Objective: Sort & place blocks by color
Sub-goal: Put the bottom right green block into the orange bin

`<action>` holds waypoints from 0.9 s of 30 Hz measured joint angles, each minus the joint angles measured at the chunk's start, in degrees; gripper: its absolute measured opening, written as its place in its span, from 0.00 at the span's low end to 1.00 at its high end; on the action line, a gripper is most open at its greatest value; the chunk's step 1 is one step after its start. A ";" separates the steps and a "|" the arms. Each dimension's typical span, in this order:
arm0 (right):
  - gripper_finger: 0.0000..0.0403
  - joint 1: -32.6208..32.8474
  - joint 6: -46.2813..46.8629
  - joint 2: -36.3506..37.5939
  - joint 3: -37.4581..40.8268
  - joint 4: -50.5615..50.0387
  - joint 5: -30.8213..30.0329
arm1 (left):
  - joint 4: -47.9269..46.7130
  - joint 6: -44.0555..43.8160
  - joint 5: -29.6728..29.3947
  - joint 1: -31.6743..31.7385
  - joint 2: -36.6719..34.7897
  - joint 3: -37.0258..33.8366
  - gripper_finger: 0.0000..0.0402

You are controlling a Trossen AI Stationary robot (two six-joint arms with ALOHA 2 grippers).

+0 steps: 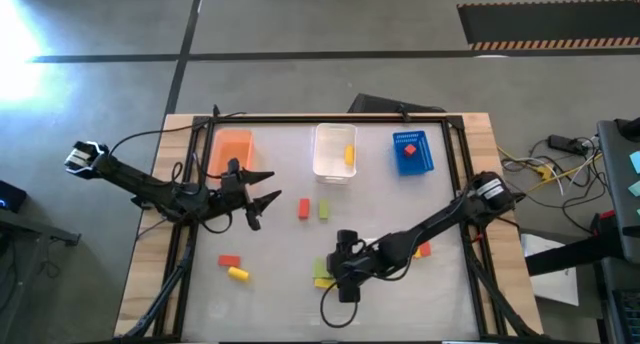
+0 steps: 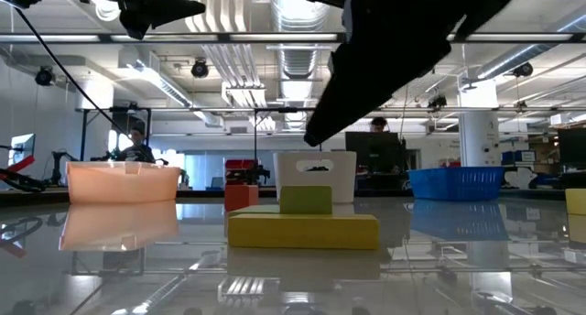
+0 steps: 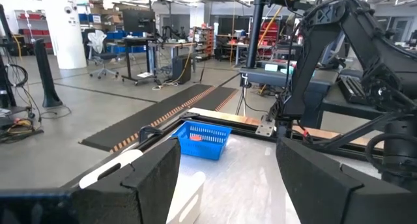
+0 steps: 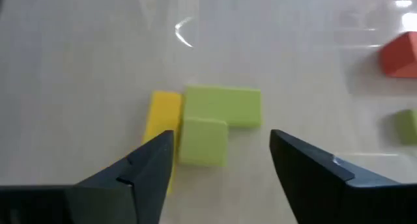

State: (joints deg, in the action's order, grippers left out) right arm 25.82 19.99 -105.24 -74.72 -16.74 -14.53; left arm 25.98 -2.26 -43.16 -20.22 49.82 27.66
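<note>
Table [image 1: 400, 294] carries scattered blocks [image 1: 311, 209] and three bins [image 1: 334, 151].

Right gripper [image 4: 218, 162] spread over touching green blocks [image 4: 218, 116], yellow block [image 4: 163, 116] crowding one side

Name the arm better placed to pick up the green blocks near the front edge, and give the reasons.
Right. The right gripper hangs open directly over the green blocks beside a yellow block. The left gripper is open too, but sits farther off near the orange bin.

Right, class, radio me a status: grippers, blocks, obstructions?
Right gripper open above green blocks. Left gripper open, empty, by orange bin. Yellow block touches them.
</note>
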 joint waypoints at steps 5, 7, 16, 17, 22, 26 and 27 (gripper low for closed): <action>0.67 -0.64 2.01 -1.93 0.02 1.08 1.19 | 0.07 0.07 0.02 -0.01 0.02 0.00 0.59; 0.67 -0.93 2.06 -2.42 0.02 2.27 1.47 | -0.01 0.10 0.00 -0.01 0.00 0.00 0.59; 0.61 -2.58 2.83 -4.28 -0.02 4.40 6.10 | 0.01 0.14 0.01 -0.01 0.00 0.00 0.59; 0.61 -2.68 3.01 -4.38 -0.02 4.21 6.64 | -0.01 0.15 0.02 -0.01 0.00 0.00 0.59; 0.57 -3.16 3.18 -5.15 0.00 3.91 7.52 | 0.02 0.15 0.02 -0.01 0.00 0.00 0.59; 0.51 -3.54 3.50 -5.22 0.00 3.48 8.16 | 0.02 0.14 0.02 -0.01 0.00 0.00 0.59; 0.49 -3.64 3.46 -5.21 0.00 3.52 8.32 | 0.02 0.14 0.01 -0.01 0.00 0.00 0.59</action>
State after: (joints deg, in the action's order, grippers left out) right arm 22.18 23.45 -110.45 -74.72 -13.21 -6.21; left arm 26.00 -2.12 -43.15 -20.23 49.82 27.66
